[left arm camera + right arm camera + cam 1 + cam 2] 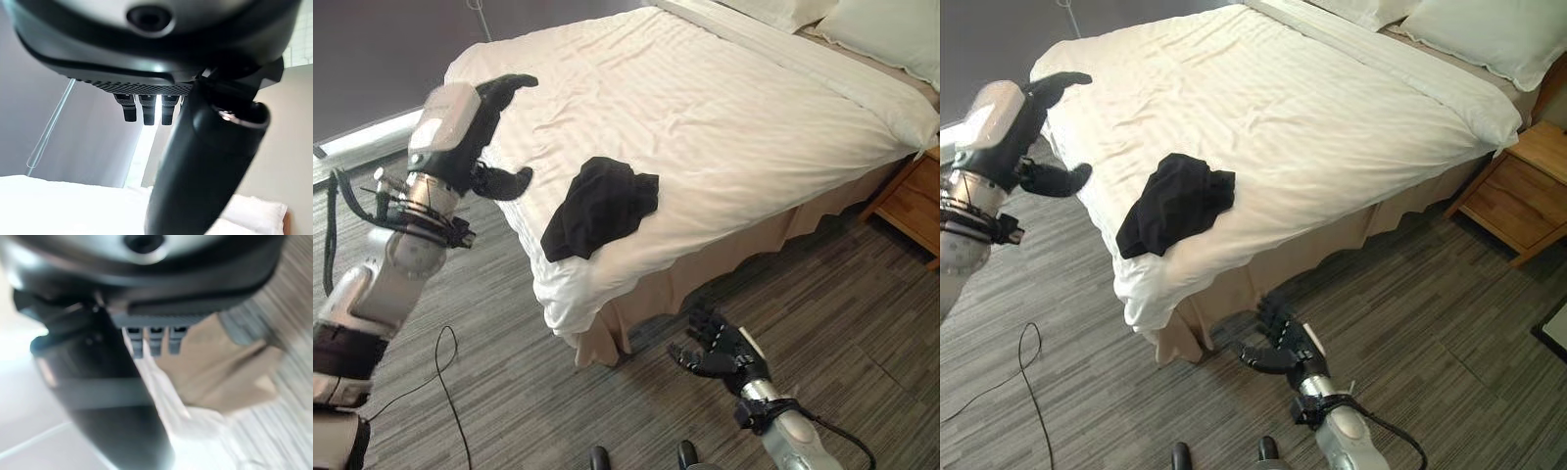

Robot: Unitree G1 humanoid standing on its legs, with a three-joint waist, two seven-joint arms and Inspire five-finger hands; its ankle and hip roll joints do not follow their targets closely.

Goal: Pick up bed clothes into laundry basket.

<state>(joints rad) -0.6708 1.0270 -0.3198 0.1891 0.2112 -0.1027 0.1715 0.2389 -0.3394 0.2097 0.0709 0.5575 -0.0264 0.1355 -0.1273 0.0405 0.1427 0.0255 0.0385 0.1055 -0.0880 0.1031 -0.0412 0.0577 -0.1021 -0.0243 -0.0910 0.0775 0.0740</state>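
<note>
A crumpled black garment (600,206) lies on the white bed (705,108), near the bed's front corner. My left hand (475,122) is raised beside the bed's left edge, to the left of the garment and apart from it; its fingers are spread and it holds nothing. My right hand (720,351) hangs low over the floor in front of the bed's foot, fingers loosely spread, also holding nothing. In the right wrist view the fingertips stand before the bed's tan skirt (215,367).
A wooden nightstand (911,201) stands at the right of the bed. Pillows (881,29) lie at the bed's head. Grey striped carpet (822,294) runs round the bed. A dark wall (372,49) and a bright strip lie behind at the left.
</note>
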